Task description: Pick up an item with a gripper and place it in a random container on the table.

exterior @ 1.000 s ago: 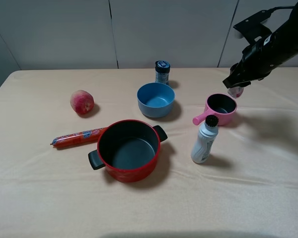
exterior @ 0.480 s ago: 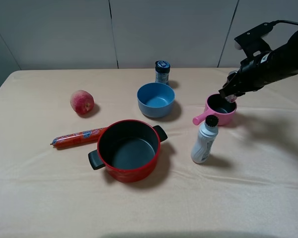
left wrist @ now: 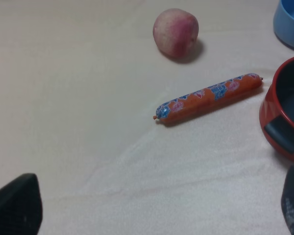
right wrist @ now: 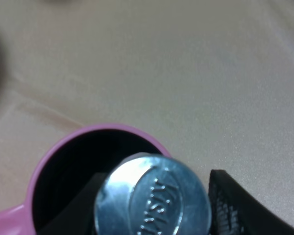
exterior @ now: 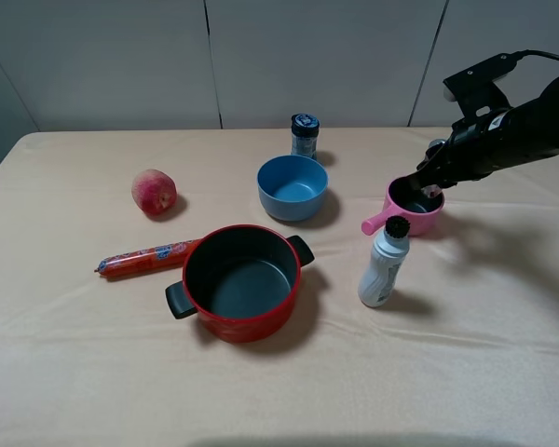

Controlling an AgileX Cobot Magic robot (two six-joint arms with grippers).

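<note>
A beige, slightly wrinkled cloth covers the table, which fills the frame below grey wall panels. At right centre, the right gripper is clamped around the small bottle, held over the pink saucepan. The left gripper gapes wide, holding nothing.

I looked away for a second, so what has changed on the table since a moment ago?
The right gripper, holding the small clear silver-capped bottle, came down to the mouth of the small pink saucepan. The bottle is still gripped. Everything else stayed put.
</note>
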